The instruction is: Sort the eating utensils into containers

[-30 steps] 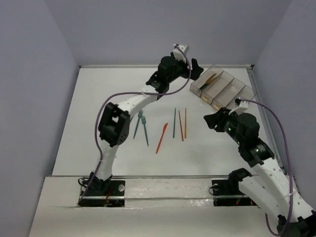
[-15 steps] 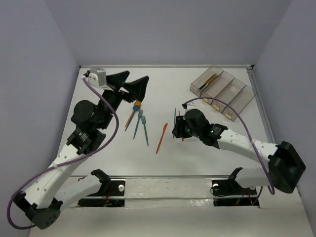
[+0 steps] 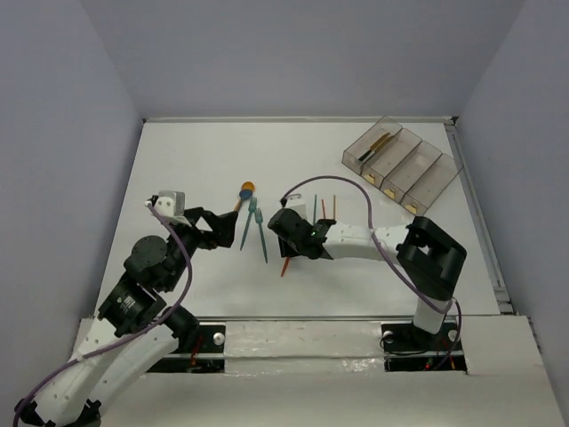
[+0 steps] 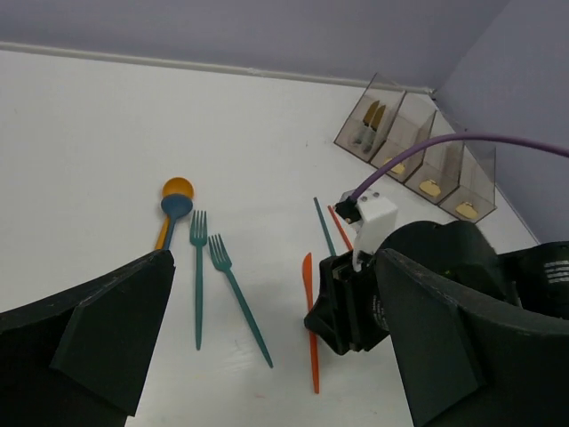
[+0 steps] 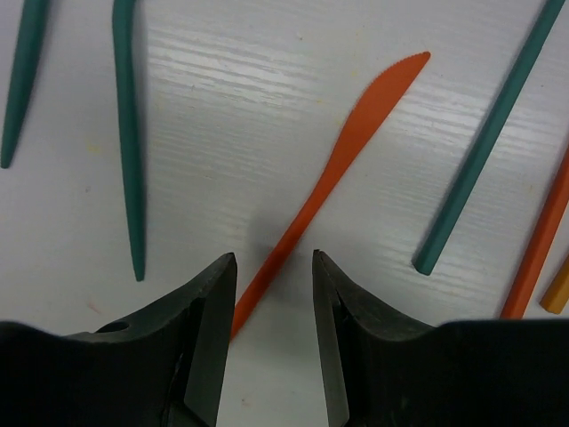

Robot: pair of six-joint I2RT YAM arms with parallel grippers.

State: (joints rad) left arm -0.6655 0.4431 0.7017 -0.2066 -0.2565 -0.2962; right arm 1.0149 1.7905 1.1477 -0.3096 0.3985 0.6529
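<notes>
directly under the right gripper point(image 5: 273, 267) lies the orange knife point(image 5: 356, 133), flat on the table point(image 5: 249, 116). its handle passes between the two fingers, which stand apart and hold nothing. its long axis runs slanted across the closing line, blade tip pointing away from the wrist. the left gripper point(image 3: 213, 236), also wide open, is farther away, beside the teal forks point(image 3: 261, 238).

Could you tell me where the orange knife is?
In the right wrist view, the orange knife lies flat, its handle between the right end effector's open fingers, teal fork left, teal chopstick right.
</notes>
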